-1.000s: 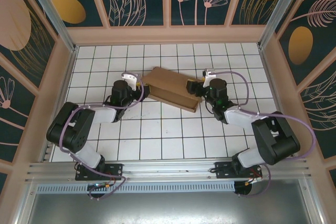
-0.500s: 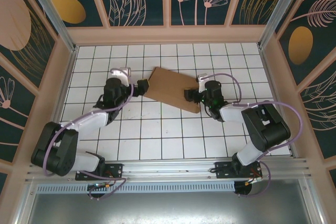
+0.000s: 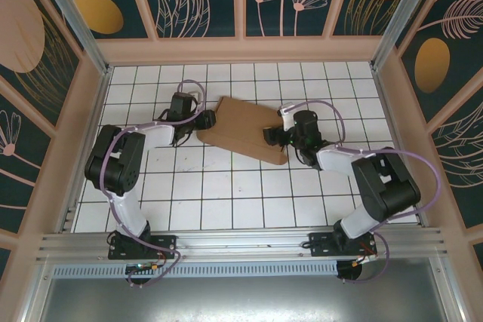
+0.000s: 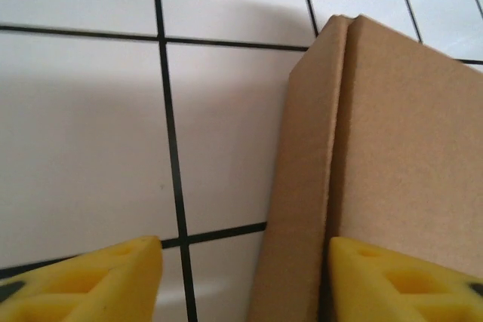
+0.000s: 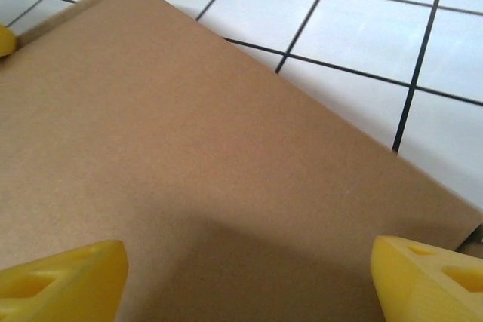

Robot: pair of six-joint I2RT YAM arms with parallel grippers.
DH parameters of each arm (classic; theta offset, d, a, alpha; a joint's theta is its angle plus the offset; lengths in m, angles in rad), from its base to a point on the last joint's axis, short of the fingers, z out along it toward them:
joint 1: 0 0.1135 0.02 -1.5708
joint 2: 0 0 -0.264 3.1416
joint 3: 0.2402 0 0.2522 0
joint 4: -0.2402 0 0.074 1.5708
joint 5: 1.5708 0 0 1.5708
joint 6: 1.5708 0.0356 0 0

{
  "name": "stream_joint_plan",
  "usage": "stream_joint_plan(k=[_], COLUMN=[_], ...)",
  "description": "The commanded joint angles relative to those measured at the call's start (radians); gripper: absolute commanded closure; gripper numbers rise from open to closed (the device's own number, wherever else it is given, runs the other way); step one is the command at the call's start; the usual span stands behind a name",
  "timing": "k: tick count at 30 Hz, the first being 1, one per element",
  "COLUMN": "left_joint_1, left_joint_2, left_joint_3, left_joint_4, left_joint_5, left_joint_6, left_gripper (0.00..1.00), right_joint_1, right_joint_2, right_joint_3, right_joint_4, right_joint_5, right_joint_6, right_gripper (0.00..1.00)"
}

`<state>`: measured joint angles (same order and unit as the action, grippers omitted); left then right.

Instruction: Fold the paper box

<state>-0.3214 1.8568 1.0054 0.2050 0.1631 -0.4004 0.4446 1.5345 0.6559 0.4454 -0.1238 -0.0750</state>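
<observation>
Top external: box (image 3: 241,127) centre frame, looks closed. Left gripper (image 3: 202,120) at its left end, jaws apart astride the edge. Right gripper (image 3: 273,135) over its right end, jaws apart, gripping nothing. Best: press lid evenly, brace the left end against sliding.

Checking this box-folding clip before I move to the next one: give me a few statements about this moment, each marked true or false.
1. The paper box lies flat on the tiled table with its lid down. True.
2. The right gripper has its fingers pressed shut. False: they stand wide apart over the box's top.
3. The left gripper is at the box's left end, with its fingers apart. True.
4. The box sits square with the tile lines. False: it lies at an angle to the grid.
</observation>
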Motion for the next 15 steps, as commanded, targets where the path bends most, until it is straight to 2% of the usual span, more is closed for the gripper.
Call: stream_joint_plan(k=[1, 4, 7, 11, 15], left_joint_1=[-0.001, -0.001, -0.001, -0.001, -0.001], left_joint_2=[0.019, 0.013, 0.023, 0.036, 0.047], left_joint_3=[-0.007, -0.018, -0.004, 0.013, 0.028], left_joint_4=[-0.064, -0.042, -0.051, -0.056, -0.059], left_joint_5=[0.014, 0.017, 0.018, 0.028, 0.041], left_joint_6=[0.023, 0.021, 0.028, 0.038, 0.041], left_gripper=[0.44, 0.42, 0.41, 0.41, 0.4], right_joint_1=[-0.004, 0.031, 0.087, 0.121, 0.134], right_joint_2=[-0.088, -0.113, -0.114, -0.104, -0.112], right_joint_3=[0.038, 0.072, 0.103, 0.136, 0.139], right_joint_4=[-0.103, -0.294, -0.472, -0.621, -0.678], right_joint_5=[-0.102, -0.178, -0.122, -0.05, -0.015], right_joint_6=[-0.1, -0.25, -0.363, -0.399, -0.408], right_gripper=[0.14, 0.13, 0.09, 0.06, 0.04])
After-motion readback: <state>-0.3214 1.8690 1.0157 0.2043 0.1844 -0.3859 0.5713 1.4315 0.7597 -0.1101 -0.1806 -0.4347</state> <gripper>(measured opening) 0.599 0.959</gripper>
